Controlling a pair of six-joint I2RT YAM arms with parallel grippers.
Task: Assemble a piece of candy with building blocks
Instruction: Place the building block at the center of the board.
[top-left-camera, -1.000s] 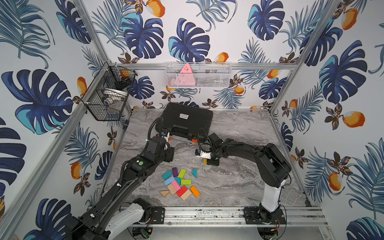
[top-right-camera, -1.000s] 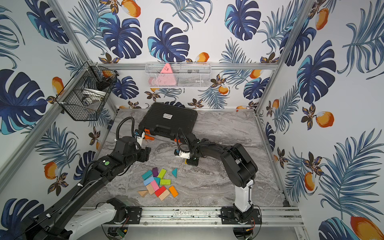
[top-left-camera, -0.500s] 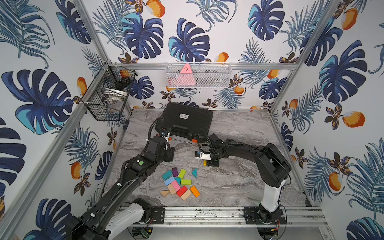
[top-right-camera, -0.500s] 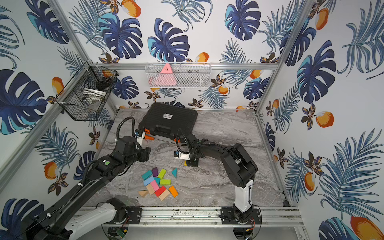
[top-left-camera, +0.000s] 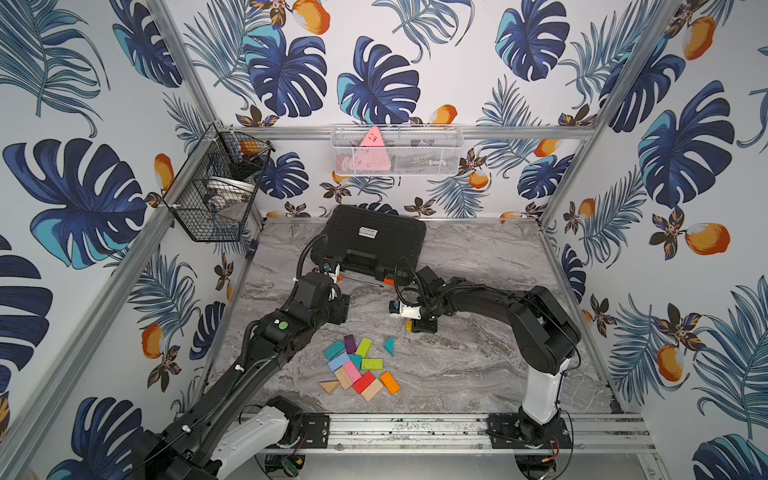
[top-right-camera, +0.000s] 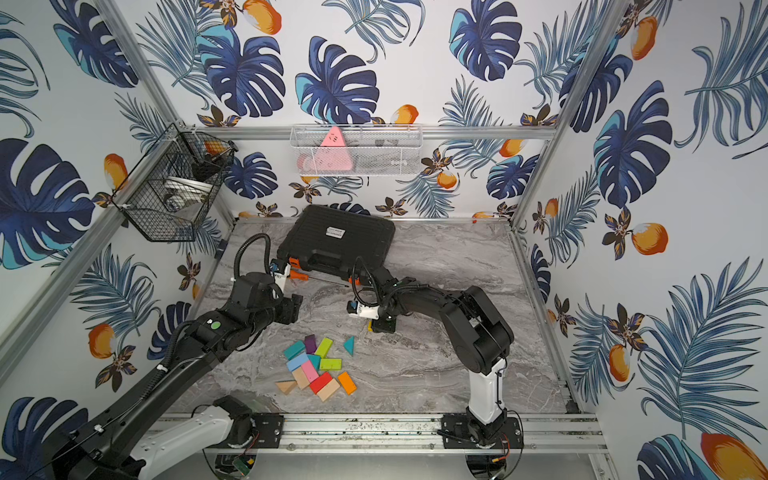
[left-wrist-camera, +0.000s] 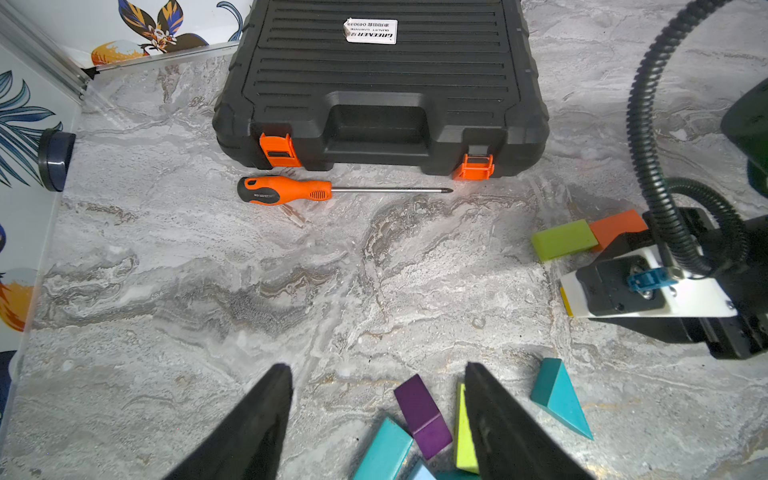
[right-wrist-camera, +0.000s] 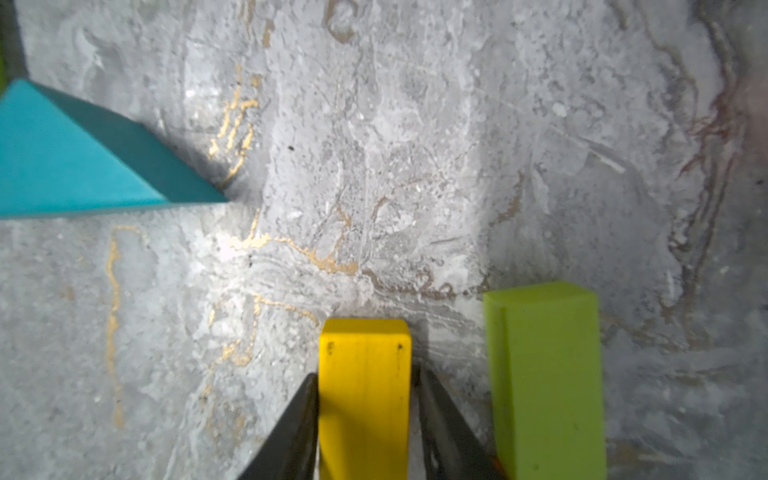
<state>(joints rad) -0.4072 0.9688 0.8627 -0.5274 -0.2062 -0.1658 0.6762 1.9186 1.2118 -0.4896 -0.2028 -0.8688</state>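
1. Wood is what every piece here appears to be made of, so I judge the blocks light, stiff and unbreakable, with smooth paint that may slip under hard fingers.
2. The yellow wooden brick (right-wrist-camera: 365, 345) appears to lie flat on the grey marble-patterned table (top-left-camera: 478, 374). It is just beside a lime-green wooden brick (right-wrist-camera: 548, 382), with a strip of bare table between them. An orange wooden brick (left-wrist-camera: 615, 226) touches the lime one's far end.
3. The cluster of painted wooden bricks (top-left-camera: 357, 365) lies nearer the arms' bases, apart from this group. A teal wooden wedge (right-wrist-camera: 75, 158) sits between the two.
4. The right gripper (right-wrist-camera: 365, 374) straddles the yellow brick's long sides at a narrow setting. One finger meets the paint and a thin dark gap shows at the other, so I cannot tell whether they press it.
5. The left gripper (left-wrist-camera: 376, 368) is spread wide and empty, hanging over the cluster's edge.
6. Best hold for a brick is probably across its two long flat faces near the middle, so that it cannot pivot.
7. Wedges likely need their parallel triangular faces, since the slopes would squeeze out.
8. Pieces this light will probably skid if nudged, so neighbours need room.
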